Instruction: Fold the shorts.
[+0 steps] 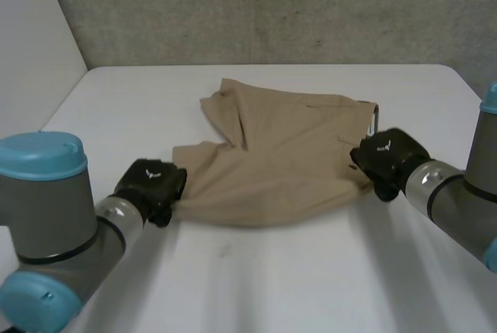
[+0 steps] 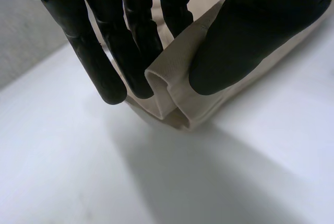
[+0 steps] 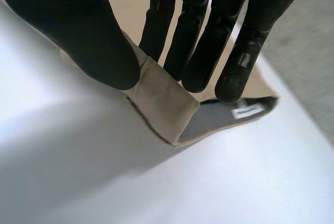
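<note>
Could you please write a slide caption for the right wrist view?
Right hand pinches a folded edge of the tan shorts over the white table.

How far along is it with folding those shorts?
Barely begun, I'd guess. The shorts lie rumpled, with no fold made yet. In hand: the left hand pinches their left edge and the right hand their right edge. Left: lifting, folding over and flattening.
</note>
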